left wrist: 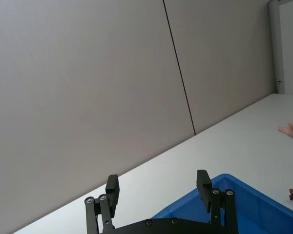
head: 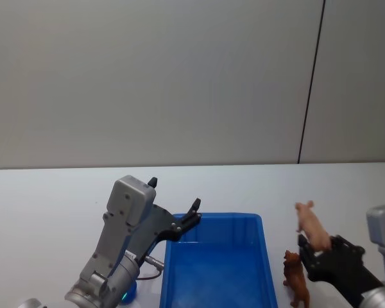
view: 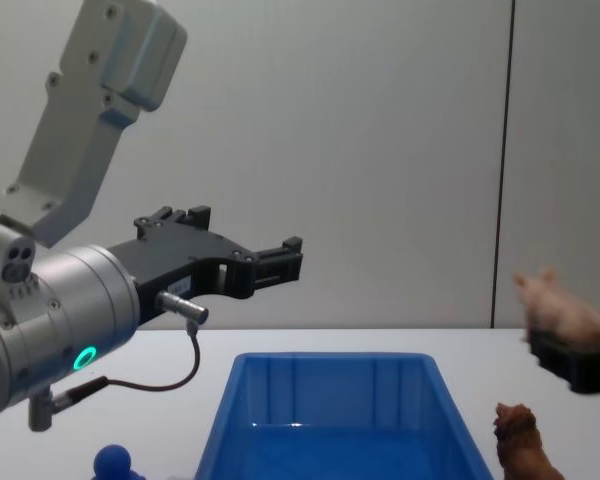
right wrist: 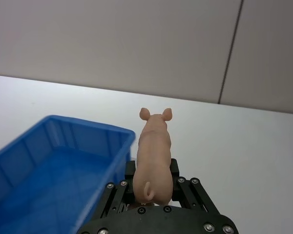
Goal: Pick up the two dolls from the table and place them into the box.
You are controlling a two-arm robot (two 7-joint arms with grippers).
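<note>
The pale pink doll (right wrist: 154,153) stands upright between the fingers of my right gripper (right wrist: 154,187), which is shut on it. It hangs above the table just right of the box (head: 212,273), a bright blue bin. In the head view the pink doll (head: 311,224) is over my right gripper (head: 313,248), and the brown shaggy doll (head: 296,277) stands on the table between gripper and box wall. My left gripper (head: 174,196) hovers open and empty over the box's far left corner. A blue round-headed doll (view: 112,462) sits on the table left of the box (view: 330,420).
The white table (head: 45,212) runs back to a grey wall with a dark vertical seam (head: 311,83). My left arm's silver forearm (view: 40,320) reaches in low beside the box's left wall.
</note>
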